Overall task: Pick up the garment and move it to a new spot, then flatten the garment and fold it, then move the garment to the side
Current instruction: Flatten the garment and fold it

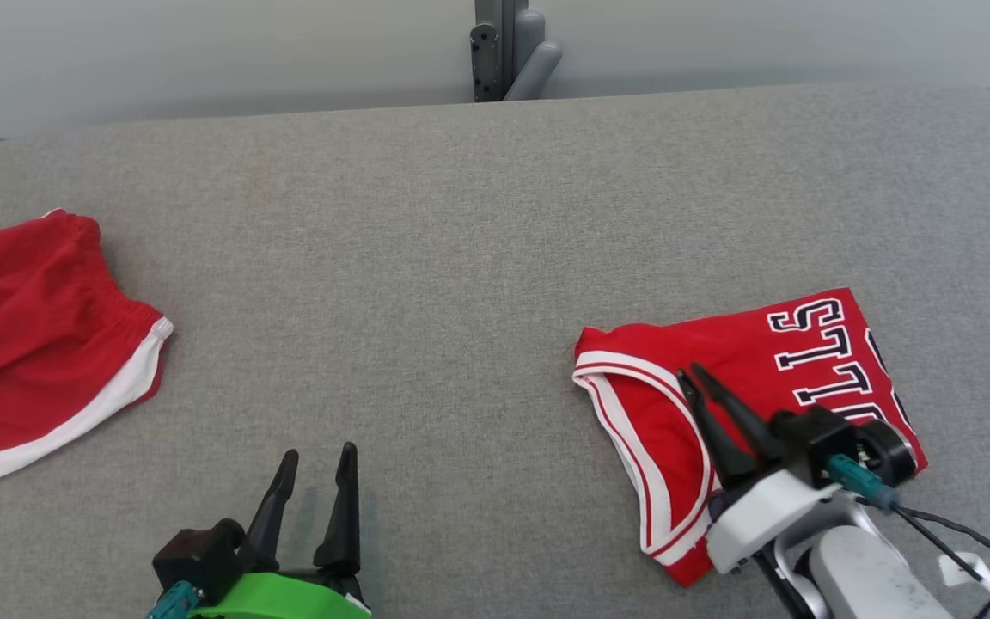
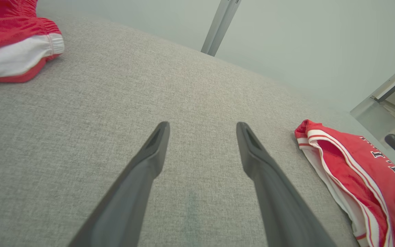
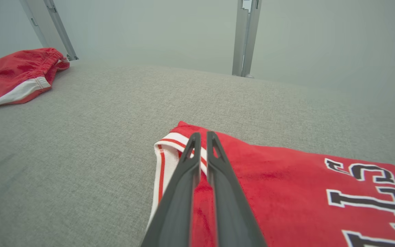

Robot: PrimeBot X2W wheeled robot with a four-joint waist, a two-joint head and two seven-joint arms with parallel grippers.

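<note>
**A:** How far along is this?

**B:** Late, I'd say. The jersey (image 1: 744, 344) lies folded into a compact rectangle on the right side of the grey surface (image 1: 461, 258), with the lettering on top and the white-and-red trim stacked along the edge facing the middle. Flattening and folding look done.

**A:** And the move to the side?

**B:** Probably done or close to it. The jersey sits well off centre, but I can't tell whether that is its final spot.

**A:** What is the right gripper doing?

**B:** The right gripper (image 1: 689, 370) is over the trimmed edge of the jersey. Its fingers are drawn nearly together, with only a thin slit between them. In the right wrist view I see no cloth pinched there. I can't make out whether the tips touch the fabric.

**A:** The left one?

**B:** The left gripper (image 1: 320, 450) is spread wide and holds nothing. It sits low over bare surface, well apart from the jersey.

**A:** And the other red thing?

**B:** Those are shorts (image 1: 39, 335) with a white band, lying rumpled at the left edge. My guess is what's left is to let go and pull clear.
</note>
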